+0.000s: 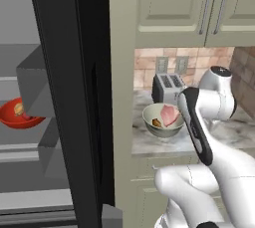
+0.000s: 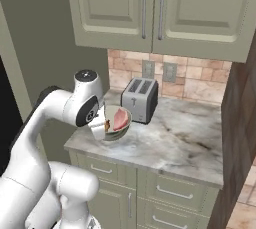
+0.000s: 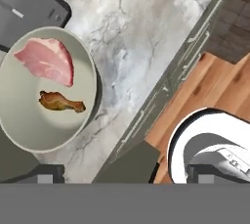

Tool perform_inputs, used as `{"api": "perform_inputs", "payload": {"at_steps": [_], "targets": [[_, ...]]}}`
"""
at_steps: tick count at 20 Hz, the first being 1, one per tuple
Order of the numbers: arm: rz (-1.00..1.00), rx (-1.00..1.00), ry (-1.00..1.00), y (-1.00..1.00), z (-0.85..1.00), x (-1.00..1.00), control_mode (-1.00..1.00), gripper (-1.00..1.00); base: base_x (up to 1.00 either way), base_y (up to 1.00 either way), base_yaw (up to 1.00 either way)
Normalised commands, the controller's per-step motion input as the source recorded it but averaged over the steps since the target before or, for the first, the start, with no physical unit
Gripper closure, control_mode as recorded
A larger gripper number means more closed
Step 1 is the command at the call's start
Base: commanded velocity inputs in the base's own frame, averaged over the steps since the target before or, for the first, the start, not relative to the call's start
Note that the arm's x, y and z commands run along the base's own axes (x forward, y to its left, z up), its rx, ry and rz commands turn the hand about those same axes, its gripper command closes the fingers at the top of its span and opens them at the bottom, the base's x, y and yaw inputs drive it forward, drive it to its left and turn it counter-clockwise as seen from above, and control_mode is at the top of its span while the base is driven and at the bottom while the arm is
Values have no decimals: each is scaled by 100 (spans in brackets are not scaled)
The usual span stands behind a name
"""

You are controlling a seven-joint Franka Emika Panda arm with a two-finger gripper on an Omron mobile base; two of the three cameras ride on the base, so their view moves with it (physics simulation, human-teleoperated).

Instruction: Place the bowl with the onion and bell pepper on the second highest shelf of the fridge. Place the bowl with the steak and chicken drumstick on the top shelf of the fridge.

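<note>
Red bowl with the onion and bell pepper (image 1: 20,114) sits already inside the fridge (image 1: 64,97) on a grey shelf; which shelf it is, I cannot tell for sure. I judge the first half done. The pale bowl with the steak and chicken drumstick (image 3: 46,88) is left: it stands on the marble bench (image 2: 185,138), near its left edge, just beside the toaster (image 2: 140,99). Inside lie the pink steak (image 3: 47,60) and the drumstick (image 3: 61,101), apart. My gripper hovers above it; whether it is open, I cannot tell.
</note>
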Motion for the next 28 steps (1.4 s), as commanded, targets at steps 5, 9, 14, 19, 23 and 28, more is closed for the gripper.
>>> {"api": "perform_inputs", "payload": {"at_steps": [5,9,14,19,23,28], "targets": [[3,1,7,0,-70,60,-100,-100,0,0,0],[4,0,2,-10,-61,49,-100,-100,0,0,0],[7,0,3,-18,-59,34,-100,-100,0,0,0],[8,0,7,-4,-28,41,-100,-100,0,0,0],[5,0,8,0,-1,46,-100,-100,0,0,0],[5,0,6,0,-27,27,-100,-100,0,0,0]]}}
